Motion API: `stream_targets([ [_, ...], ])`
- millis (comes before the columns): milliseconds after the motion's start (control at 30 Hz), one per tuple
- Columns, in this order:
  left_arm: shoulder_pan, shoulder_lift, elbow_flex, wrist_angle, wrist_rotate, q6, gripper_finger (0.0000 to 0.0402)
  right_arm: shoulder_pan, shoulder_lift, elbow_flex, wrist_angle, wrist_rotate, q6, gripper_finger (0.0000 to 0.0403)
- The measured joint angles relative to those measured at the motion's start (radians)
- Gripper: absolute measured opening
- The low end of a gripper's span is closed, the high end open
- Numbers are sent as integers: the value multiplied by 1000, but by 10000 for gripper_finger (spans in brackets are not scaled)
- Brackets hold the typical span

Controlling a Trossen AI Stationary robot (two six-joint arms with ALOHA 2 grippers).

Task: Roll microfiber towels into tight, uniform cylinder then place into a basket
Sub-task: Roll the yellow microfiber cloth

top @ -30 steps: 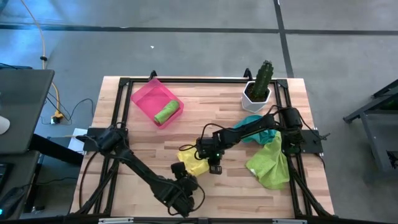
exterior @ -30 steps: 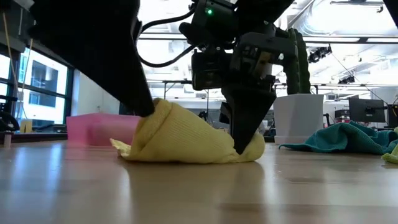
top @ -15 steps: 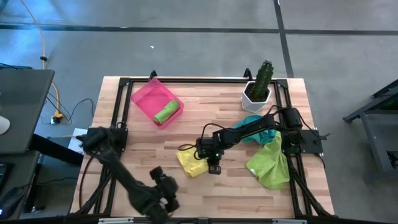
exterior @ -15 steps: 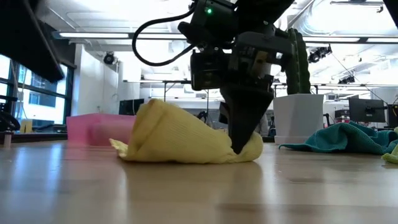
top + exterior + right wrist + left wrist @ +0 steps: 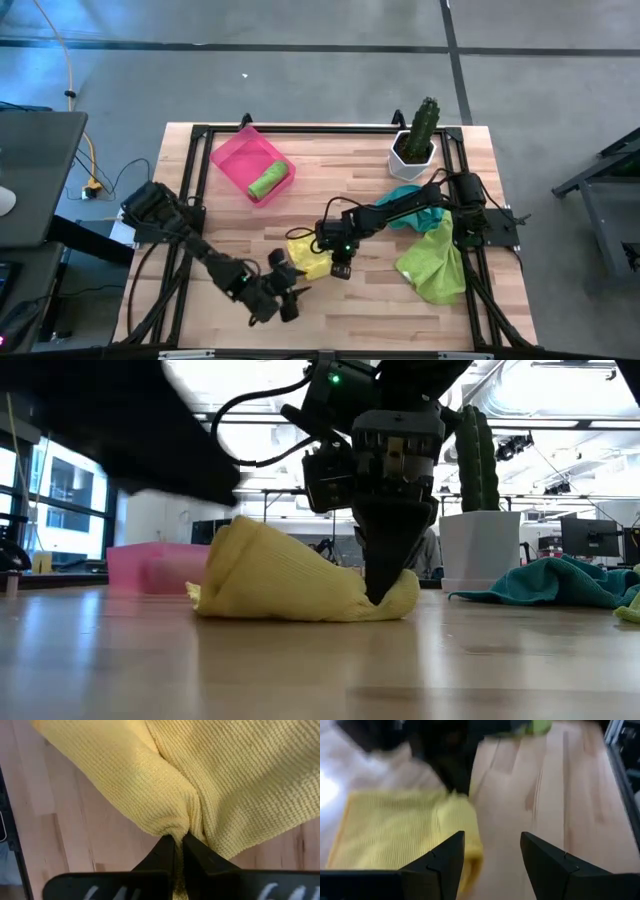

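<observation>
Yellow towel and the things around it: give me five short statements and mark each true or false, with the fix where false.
1. The right gripper is shut on the yellow towel. True.
2. The left gripper holds the yellow towel. False: its fingers are open, with the towel's edge just beyond them.
3. A rolled lime green towel lies in the pink basket. True.
4. The teal towel is in the basket. False: it lies on the table near the cactus pot.
5. The yellow towel is already rolled into a tight cylinder. False: it is a loose, bunched heap.
</observation>
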Motion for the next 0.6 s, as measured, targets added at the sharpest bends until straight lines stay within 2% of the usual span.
stream_targets([
  [100, 36, -2, 2, 52, 12, 77, 183, -6, 0, 0, -9, -5, -1, 3],
  [300, 113, 21, 3, 117, 166, 142, 184, -22, 0, 0, -10, -9, -25, 3],
  [367, 129, 41, 1, 111, 189, 142, 184, -26, 0, 0, -9, -8, -27, 3],
  [600, 125, 67, 1, 72, 166, 139, 184, -31, 0, 0, -4, -5, -58, 3],
])
